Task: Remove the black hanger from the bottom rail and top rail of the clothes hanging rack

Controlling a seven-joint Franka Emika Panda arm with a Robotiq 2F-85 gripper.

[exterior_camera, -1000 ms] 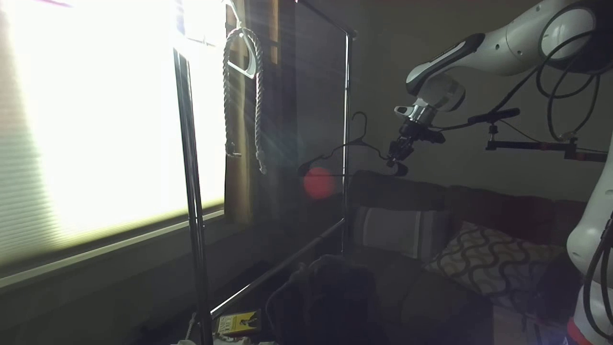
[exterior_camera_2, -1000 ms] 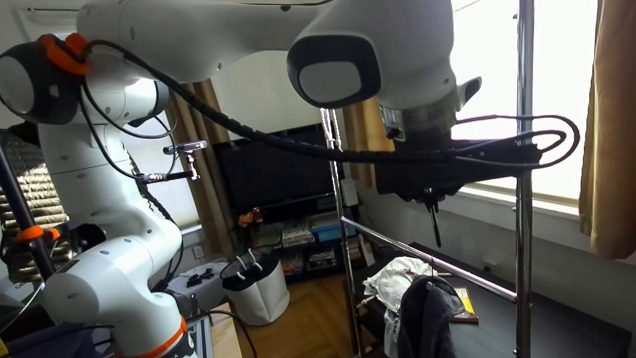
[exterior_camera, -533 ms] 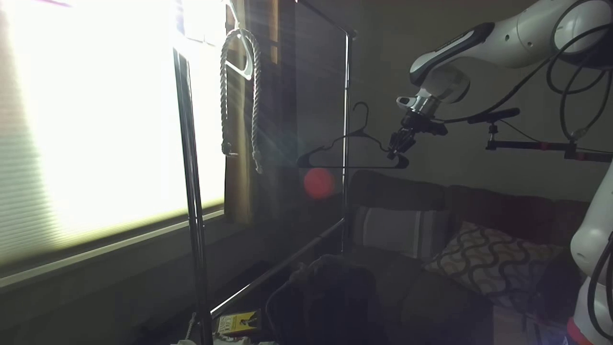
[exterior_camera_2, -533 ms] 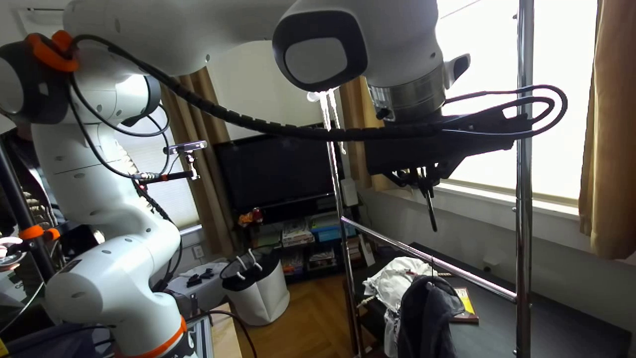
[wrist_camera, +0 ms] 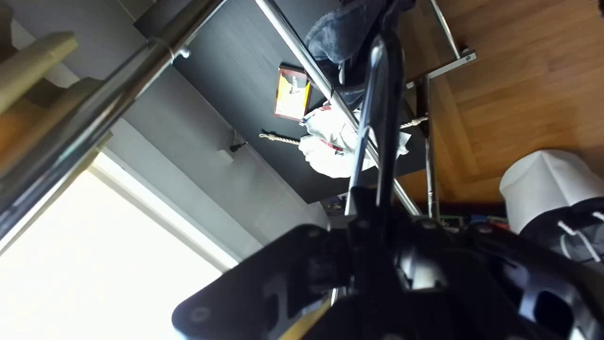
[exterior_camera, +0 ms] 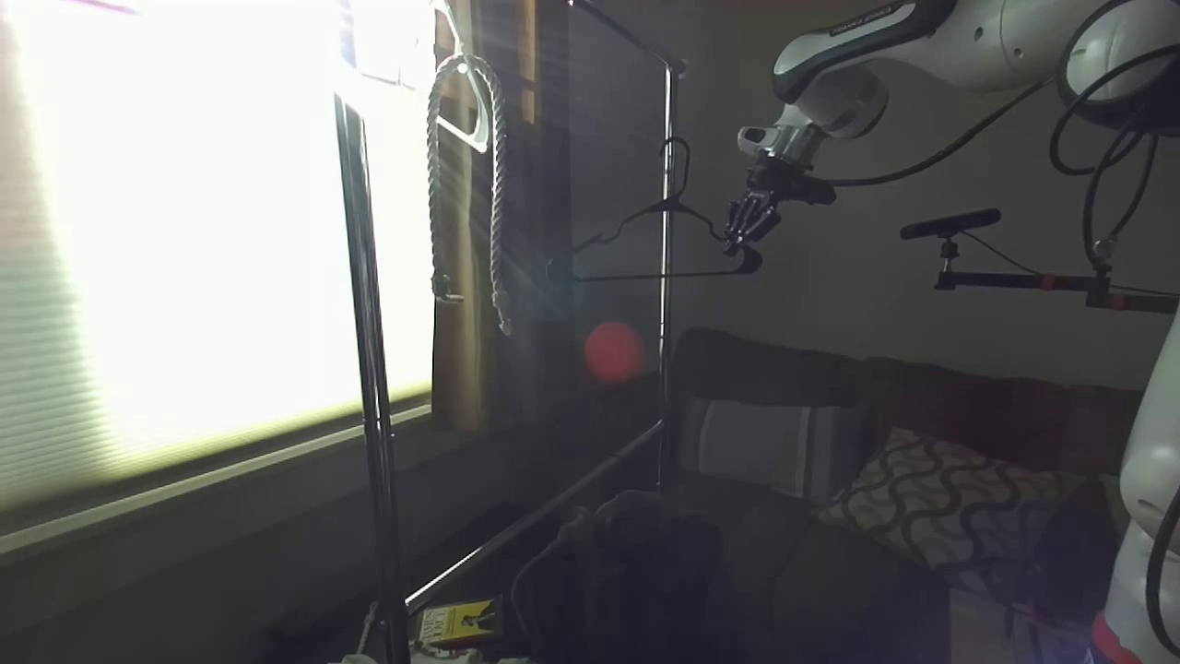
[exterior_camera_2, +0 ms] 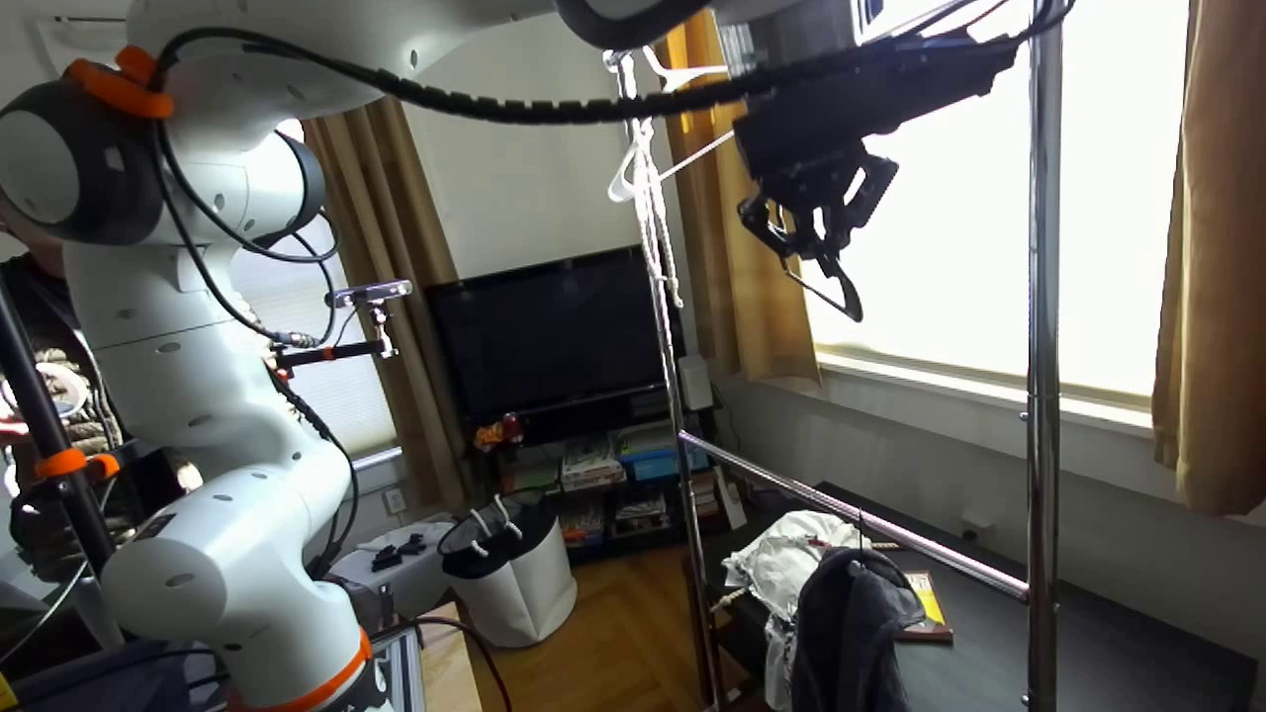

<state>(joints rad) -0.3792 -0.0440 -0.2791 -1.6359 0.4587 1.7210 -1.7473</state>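
My gripper (exterior_camera: pixel 734 242) is shut on one end of the black hanger (exterior_camera: pixel 671 205) and holds it in the air, hook up. In an exterior view the hook overlaps the rack's far post (exterior_camera: pixel 667 369); their distance cannot be told. The hanger is below the top rail (exterior_camera: pixel 631 32) and well above the bottom rail (exterior_camera: pixel 535 524). In an exterior view the gripper (exterior_camera_2: pixel 817 247) hangs in front of the window with the hanger's end (exterior_camera_2: pixel 849 297) below it. In the wrist view the hanger (wrist_camera: pixel 389 104) stands out from the closed fingers (wrist_camera: pixel 370 203); its hook is hidden.
A white hanger (exterior_camera: pixel 477 138) with a rope (exterior_camera: pixel 499 203) hangs near the window. A dark garment (exterior_camera_2: pixel 851 633) hangs on the bottom rail near a white cloth (exterior_camera_2: pixel 791 554) and a book (exterior_camera_2: pixel 927 603). A chrome rack post (wrist_camera: pixel 94 104) is close in the wrist view.
My gripper has risen with the black hanger and, in an exterior view, drifted slightly toward the window. The hanger has tilted a little. The rack and hanging things have barely moved.
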